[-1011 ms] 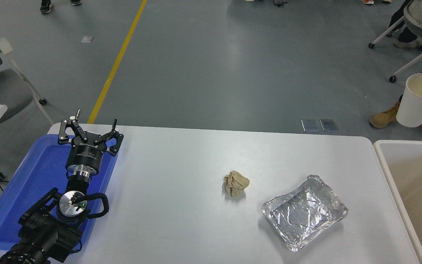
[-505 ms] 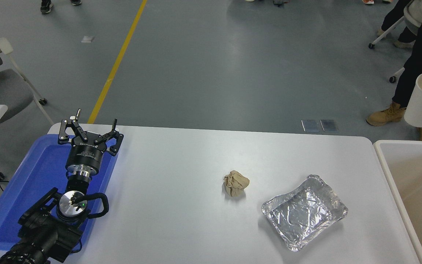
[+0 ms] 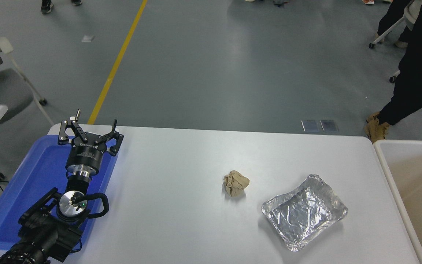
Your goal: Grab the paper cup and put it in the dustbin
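Note:
The paper cup is out of view in the head view. The dustbin stands at the table's right end, a cream bin with a thick off-white rim, cut off by the picture's right edge. My left gripper is parked open over the far end of the blue tray at the lower left, with nothing between its fingers. My right arm and its gripper are out of the picture.
A crumpled brown paper ball lies mid-table. A crinkled silver foil tray sits to its right, near the dustbin. The blue tray lies under my left arm. A person in dark clothes and tan boots stands at the far right.
The paper cup, held at the far right edge above the dustbin, moved right and has left the picture. The person at the right has shifted position. My left arm has not moved.

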`<action>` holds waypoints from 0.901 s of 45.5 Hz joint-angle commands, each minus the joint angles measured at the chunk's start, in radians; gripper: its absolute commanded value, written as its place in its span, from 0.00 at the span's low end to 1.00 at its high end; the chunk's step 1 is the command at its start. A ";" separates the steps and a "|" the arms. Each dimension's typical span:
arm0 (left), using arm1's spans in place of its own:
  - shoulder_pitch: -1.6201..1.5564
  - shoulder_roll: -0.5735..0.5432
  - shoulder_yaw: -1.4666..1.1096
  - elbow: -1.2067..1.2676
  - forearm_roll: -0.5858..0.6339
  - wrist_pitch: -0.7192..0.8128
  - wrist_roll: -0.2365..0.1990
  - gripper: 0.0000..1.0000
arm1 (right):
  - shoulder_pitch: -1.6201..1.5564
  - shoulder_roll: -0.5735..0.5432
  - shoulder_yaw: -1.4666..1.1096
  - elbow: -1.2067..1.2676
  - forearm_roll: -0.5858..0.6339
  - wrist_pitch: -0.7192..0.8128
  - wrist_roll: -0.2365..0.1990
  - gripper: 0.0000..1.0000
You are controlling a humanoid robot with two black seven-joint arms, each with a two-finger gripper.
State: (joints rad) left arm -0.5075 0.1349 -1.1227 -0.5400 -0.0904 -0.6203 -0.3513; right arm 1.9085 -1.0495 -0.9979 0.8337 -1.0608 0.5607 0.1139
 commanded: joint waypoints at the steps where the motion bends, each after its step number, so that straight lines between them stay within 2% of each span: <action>1: 0.001 0.000 0.000 0.000 0.000 0.001 -0.001 1.00 | -0.239 -0.024 0.113 -0.211 0.005 -0.059 0.044 0.00; 15: 0.001 0.000 0.000 0.000 0.000 0.001 -0.001 1.00 | -0.693 0.008 0.409 -0.424 0.103 -0.134 0.076 0.00; 31: 0.001 0.000 0.000 0.002 0.000 0.001 -0.001 1.00 | -0.994 0.195 0.490 -0.639 0.366 -0.255 0.087 0.00; 41: 0.001 0.000 0.000 0.000 0.000 0.001 -0.001 1.00 | -1.115 0.296 0.489 -0.706 0.453 -0.308 0.087 0.00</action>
State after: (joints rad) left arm -0.5062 0.1350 -1.1229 -0.5398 -0.0905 -0.6195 -0.3528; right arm 0.9474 -0.8499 -0.5298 0.2131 -0.7184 0.3173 0.1983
